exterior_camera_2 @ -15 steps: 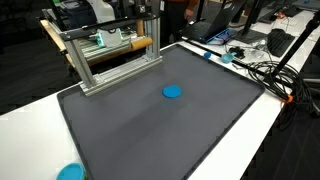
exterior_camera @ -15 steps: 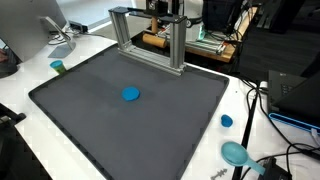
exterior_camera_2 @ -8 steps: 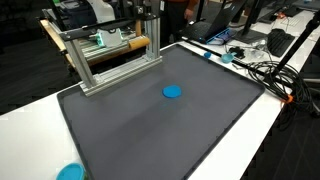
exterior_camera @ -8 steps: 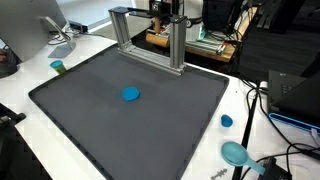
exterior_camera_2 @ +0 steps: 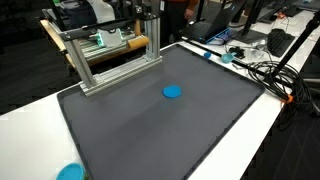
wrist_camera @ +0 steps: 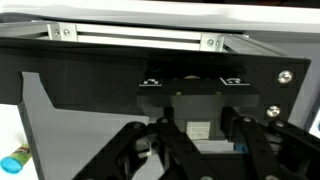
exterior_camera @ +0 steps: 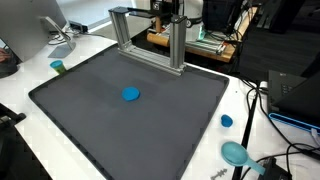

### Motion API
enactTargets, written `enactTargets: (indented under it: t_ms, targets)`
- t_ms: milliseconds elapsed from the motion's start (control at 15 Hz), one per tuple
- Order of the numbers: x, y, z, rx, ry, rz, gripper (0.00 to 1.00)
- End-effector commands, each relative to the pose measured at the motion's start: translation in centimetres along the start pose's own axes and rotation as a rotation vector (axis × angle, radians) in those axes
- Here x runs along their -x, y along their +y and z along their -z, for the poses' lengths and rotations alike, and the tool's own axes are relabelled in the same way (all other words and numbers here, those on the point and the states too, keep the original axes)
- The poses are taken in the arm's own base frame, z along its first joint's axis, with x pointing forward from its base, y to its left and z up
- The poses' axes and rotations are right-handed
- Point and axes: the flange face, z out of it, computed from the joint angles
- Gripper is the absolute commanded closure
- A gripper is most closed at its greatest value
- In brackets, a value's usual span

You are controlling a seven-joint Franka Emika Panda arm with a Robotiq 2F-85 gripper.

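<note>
A blue disc lies near the middle of a dark mat; it also shows in the other exterior view on the mat. My gripper is far from the disc, up behind an aluminium frame at the back of the mat. Its fingers hold a black block between them. In both exterior views only part of the arm shows above the frame. In the wrist view the frame's beam runs across the top.
A small teal cup stands on the white table beside the mat and shows in the wrist view. A small blue cap and a teal dish lie off the mat. Cables and monitors crowd the table edges.
</note>
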Motion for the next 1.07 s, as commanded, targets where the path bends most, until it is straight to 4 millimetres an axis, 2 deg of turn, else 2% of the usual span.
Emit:
enactTargets:
  t_ms: [0,133,200,267,533,733,933,1000]
  targets:
    - [1.1,0.3,0.9,-0.019,0.011,-0.018,0.78]
    - [1.1,0.4,0.9,-0.027,0.012,-0.026,0.78]
    - [1.1,0.4,0.8,-0.032,0.008,-0.030,0.28]
    - [1.1,0.4,0.8,-0.032,0.007,-0.034,0.27]
    - [1.7,1.0,1.9,-0.013,0.035,-0.080,0.02]
    - [3.0,1.3,4.8,0.006,0.128,-0.105,0.00]
    - [4.9,0.7,8.8,0.064,0.276,-0.072,0.00]
    - [2.6,1.2,6.8,0.022,0.187,-0.075,0.00]
